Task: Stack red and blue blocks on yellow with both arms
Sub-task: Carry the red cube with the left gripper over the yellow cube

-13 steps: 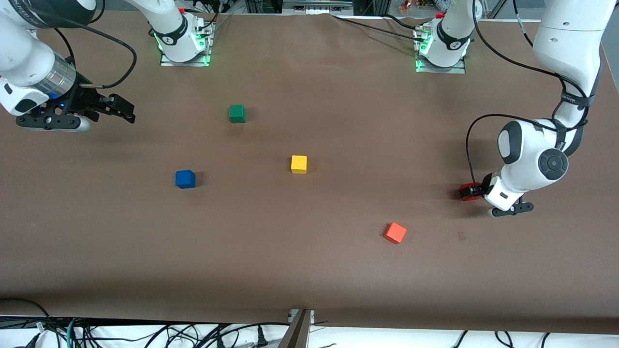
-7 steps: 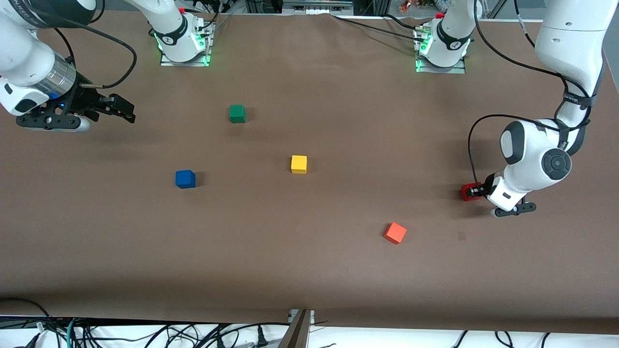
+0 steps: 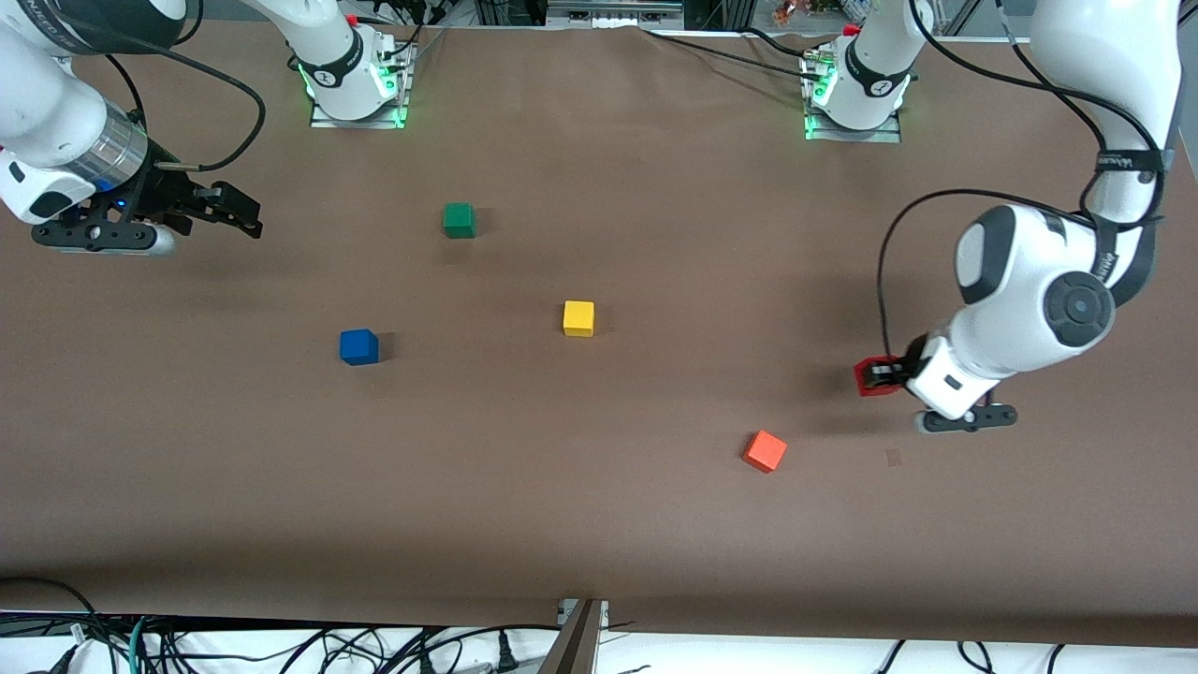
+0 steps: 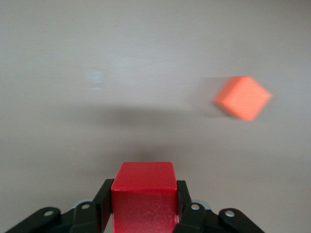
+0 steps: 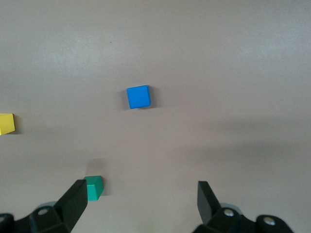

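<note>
My left gripper [image 3: 878,375] is shut on the deep red block [image 3: 872,377] and holds it in the air over the table at the left arm's end; in the left wrist view the red block [image 4: 144,196] sits between the black fingers. The yellow block [image 3: 578,318] rests near the table's middle and shows at the edge of the right wrist view [image 5: 7,124]. The blue block [image 3: 358,346] rests toward the right arm's end and shows in the right wrist view [image 5: 138,96]. My right gripper [image 3: 241,212] is open and empty, held above the table at the right arm's end.
A green cube [image 3: 459,220] lies farther from the front camera than the yellow block. A lighter orange-red cube [image 3: 765,451] lies nearer the front camera, between the yellow block and my left gripper; it shows in the left wrist view [image 4: 242,97].
My left gripper has lifted the red block off the table and carried it a little toward the table's middle. The right arm has not moved.
</note>
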You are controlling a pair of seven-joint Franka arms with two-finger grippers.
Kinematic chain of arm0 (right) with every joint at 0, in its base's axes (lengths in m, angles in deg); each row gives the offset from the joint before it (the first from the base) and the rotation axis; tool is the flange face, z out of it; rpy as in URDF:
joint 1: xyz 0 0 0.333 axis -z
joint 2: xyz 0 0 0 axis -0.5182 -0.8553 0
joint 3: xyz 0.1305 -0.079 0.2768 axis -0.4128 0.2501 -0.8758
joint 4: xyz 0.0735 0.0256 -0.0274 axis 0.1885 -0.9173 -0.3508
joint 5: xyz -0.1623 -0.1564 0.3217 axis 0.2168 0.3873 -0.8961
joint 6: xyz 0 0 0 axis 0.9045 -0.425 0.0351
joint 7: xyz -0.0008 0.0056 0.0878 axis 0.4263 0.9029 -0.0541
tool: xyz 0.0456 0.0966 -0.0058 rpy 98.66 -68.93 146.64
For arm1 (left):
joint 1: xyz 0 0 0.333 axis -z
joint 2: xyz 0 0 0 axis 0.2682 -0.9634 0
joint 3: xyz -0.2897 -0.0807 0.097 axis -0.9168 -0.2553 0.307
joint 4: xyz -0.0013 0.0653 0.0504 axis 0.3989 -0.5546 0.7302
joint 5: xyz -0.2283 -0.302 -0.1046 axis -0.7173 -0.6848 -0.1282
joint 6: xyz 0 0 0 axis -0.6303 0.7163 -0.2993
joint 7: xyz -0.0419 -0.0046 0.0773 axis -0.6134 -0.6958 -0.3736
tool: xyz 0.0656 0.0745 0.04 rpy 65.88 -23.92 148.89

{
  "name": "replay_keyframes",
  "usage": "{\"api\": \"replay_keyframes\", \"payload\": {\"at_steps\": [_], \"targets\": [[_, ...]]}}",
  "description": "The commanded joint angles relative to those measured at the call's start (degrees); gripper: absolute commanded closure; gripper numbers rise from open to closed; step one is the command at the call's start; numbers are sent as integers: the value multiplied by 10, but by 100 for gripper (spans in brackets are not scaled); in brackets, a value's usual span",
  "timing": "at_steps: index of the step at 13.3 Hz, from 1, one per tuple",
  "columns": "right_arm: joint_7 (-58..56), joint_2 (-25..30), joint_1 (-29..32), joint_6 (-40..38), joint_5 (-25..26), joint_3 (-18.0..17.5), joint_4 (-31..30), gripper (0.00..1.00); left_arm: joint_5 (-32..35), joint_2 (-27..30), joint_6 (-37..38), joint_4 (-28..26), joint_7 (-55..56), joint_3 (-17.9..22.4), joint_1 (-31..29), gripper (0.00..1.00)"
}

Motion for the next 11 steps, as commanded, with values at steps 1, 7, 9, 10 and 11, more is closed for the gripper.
{"api": "replay_keyframes", "payload": {"at_steps": [1, 7, 9, 10, 11], "targets": [[9, 7, -3, -7, 11, -1, -1, 0, 0, -10, 7, 18, 98, 4, 94, 84], [9, 7, -3, -7, 11, -1, -1, 0, 0, -63, 6, 110, 197, 5, 254, 84], [9, 7, -3, -7, 11, -2, -1, 0, -2, -78, 4, 114, 198, 6, 286, 84], [9, 7, -3, -7, 11, -2, 0, 0, -1, -90, 4, 125, 207, 7, 304, 84], [9, 7, -3, -7, 11, -2, 0, 0, 0, -99, 4, 136, 227, 10, 320, 84]]}}
